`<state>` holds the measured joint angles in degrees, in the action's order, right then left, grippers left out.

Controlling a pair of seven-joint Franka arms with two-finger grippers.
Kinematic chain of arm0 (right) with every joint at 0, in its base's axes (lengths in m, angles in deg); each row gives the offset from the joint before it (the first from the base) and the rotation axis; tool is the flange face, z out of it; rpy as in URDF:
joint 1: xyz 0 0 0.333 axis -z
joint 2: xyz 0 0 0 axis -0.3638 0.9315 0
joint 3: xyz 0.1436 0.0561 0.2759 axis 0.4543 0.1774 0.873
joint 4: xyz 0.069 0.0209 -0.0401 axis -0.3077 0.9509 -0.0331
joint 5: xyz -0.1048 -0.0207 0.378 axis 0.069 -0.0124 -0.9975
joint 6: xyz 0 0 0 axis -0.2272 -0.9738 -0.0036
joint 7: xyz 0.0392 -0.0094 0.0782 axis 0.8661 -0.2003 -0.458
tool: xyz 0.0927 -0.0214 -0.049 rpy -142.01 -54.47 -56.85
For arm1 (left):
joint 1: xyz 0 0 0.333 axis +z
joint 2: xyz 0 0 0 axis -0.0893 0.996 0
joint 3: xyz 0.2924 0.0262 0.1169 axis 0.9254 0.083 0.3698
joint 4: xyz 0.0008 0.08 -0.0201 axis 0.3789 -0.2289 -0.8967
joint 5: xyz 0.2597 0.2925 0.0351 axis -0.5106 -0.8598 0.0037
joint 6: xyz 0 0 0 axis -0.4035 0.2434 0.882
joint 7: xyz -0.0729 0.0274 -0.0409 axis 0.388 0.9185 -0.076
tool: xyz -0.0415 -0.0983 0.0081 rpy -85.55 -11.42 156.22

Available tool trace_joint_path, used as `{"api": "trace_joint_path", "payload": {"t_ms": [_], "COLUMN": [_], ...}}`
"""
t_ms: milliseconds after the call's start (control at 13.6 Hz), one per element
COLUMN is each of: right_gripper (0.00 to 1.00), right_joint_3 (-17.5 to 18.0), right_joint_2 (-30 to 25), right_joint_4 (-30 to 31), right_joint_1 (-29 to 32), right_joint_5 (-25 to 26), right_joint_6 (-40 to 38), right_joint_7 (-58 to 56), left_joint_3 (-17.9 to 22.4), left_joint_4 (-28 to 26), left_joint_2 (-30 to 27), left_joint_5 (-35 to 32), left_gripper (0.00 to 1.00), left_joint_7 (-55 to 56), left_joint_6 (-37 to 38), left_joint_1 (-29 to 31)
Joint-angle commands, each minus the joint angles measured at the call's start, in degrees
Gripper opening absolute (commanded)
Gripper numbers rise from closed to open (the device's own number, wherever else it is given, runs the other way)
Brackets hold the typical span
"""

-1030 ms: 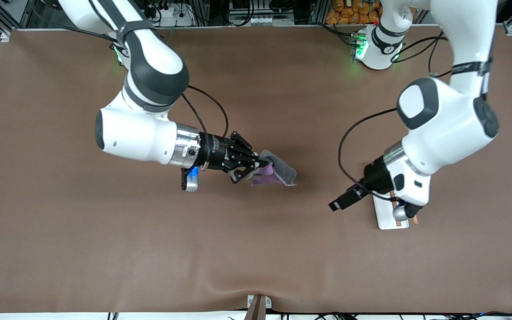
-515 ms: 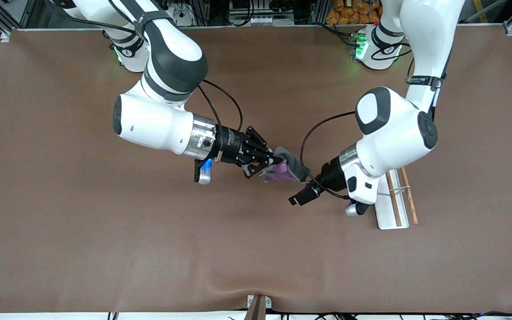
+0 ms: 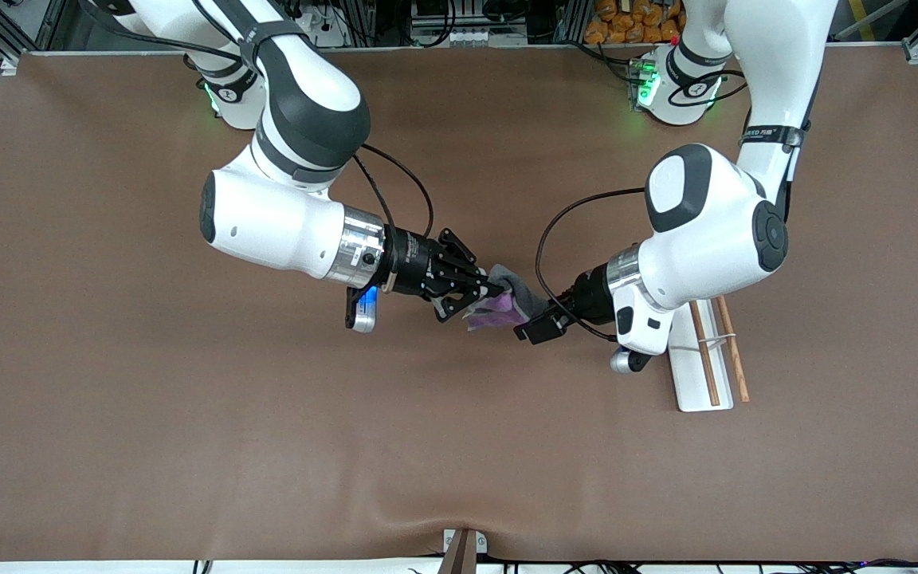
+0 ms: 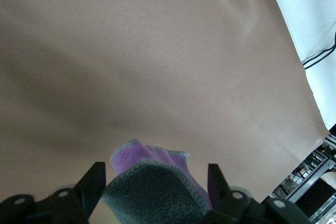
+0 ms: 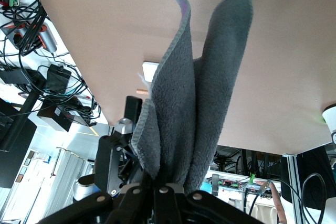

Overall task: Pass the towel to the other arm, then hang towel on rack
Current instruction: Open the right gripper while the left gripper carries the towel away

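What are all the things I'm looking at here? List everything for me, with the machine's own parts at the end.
Folded fleece towel: one, grey outside and purple inside, held above the middle of the table.
Rack with flat rectangular base and two thin wooden rods: one, white base with light-brown rods, on the table toward the left arm's end.
Table covering: one, brown, under everything.
Right gripper: one, black, jaws shut on the towel, over the middle of the table.
Left gripper: one, black, jaws on either side of the towel's free end and not yet closed on it.
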<state>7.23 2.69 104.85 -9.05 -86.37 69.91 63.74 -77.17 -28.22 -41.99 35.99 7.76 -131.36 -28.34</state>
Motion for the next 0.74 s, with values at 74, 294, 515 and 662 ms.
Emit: {"api": "trace_joint_path", "payload": {"t_ms": [74,294,515,662], "right_gripper": [0.00,0.00,0.00,0.00], "right_joint_3": [-0.4,-0.4,-0.4,-0.4], "right_joint_2": [0.4,0.4,0.4,0.4], "right_joint_4": [-1.1,-1.1,-1.1,-1.1], "right_joint_1": [-0.1,0.1,0.3,0.4], "right_joint_5": [-1.3,-1.4,-1.4,-1.4], "right_joint_6": [0.0,-0.1,-0.2,-0.3], "right_joint_7": [0.7,0.6,0.6,0.6], "left_joint_3": [0.2,0.3,0.7,0.5], "left_joint_4": [-1.3,-1.0,-1.0,-0.9], "left_joint_2": [-1.9,-2.2,-3.2,-4.3], "left_joint_5": [0.2,0.1,0.0,-3.3], "left_gripper": [0.34,0.00,0.00,0.00], "left_joint_7": [1.3,1.2,1.2,0.9], "left_joint_6": [2.5,4.6,5.8,6.9], "left_joint_1": [-0.2,0.2,0.6,2.4]}}
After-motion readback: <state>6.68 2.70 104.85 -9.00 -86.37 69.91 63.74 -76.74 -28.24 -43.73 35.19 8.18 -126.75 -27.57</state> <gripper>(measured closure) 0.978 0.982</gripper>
